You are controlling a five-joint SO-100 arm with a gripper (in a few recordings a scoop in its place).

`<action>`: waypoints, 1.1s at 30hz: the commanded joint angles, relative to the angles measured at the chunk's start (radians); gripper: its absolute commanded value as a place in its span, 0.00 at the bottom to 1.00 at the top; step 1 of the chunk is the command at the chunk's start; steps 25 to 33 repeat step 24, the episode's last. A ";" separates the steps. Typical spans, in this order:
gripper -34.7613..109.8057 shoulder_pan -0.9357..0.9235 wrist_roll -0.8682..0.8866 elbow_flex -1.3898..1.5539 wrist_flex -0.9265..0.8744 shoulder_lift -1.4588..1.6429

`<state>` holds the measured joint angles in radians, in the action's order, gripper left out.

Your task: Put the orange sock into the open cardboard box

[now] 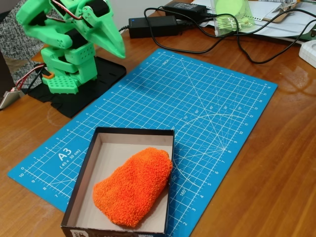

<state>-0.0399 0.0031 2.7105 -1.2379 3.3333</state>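
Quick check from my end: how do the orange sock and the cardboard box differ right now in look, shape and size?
The orange sock is bright, fuzzy and lumpy; the cardboard box is stiff, straight-edged, with dark outer walls and a pale inside. The sock is smaller, covering part of the box floor. The sock lies slanted, its upper end against the right wall; the box sits mostly on the blue cutting mat. Both rest low and flat, away from the green gripper.

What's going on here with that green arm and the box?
Nothing is being handled right now. The orange sock already lies inside the open cardboard box, which sits mostly on a blue cutting mat on the wooden table. The green robot arm is folded back at the far left corner of the mat, its gripper closed and empty, well away from the box. So the sock looks already delivered.
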 commanded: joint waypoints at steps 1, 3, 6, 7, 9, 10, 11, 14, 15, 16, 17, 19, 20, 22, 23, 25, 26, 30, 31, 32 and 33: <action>0.24 -0.005 -0.003 0.054 -0.017 0.043; 0.24 -0.005 0.006 0.080 -0.026 0.043; 0.24 -0.009 0.008 0.155 -0.003 0.043; 0.24 -0.017 0.006 0.178 0.009 0.043; 0.24 -0.031 0.006 0.215 0.029 0.043; 0.24 -0.034 0.009 0.230 0.037 0.043; 0.24 -0.034 0.011 0.244 0.044 0.043; 0.24 -0.031 0.009 0.295 0.057 0.043; 0.24 -0.031 0.012 0.308 0.064 0.043; 0.24 -0.040 0.014 0.321 0.074 0.043; 0.24 -0.037 0.009 0.331 0.077 0.043; 0.24 -0.035 0.009 0.331 0.077 0.043; 0.24 -0.029 0.006 0.331 0.077 0.043; 0.24 -0.023 0.003 0.331 0.077 0.043; 0.24 -0.023 0.002 0.331 0.077 0.043; 0.24 -0.023 0.002 0.331 0.077 0.043; 0.24 -0.023 0.002 0.331 0.077 0.043; 0.24 -0.023 0.002 0.331 0.077 0.043; 0.24 -0.023 0.002 0.331 0.077 0.043; 0.24 -0.023 0.002 0.331 0.077 0.043; 0.24 -0.023 0.002 0.331 0.077 0.043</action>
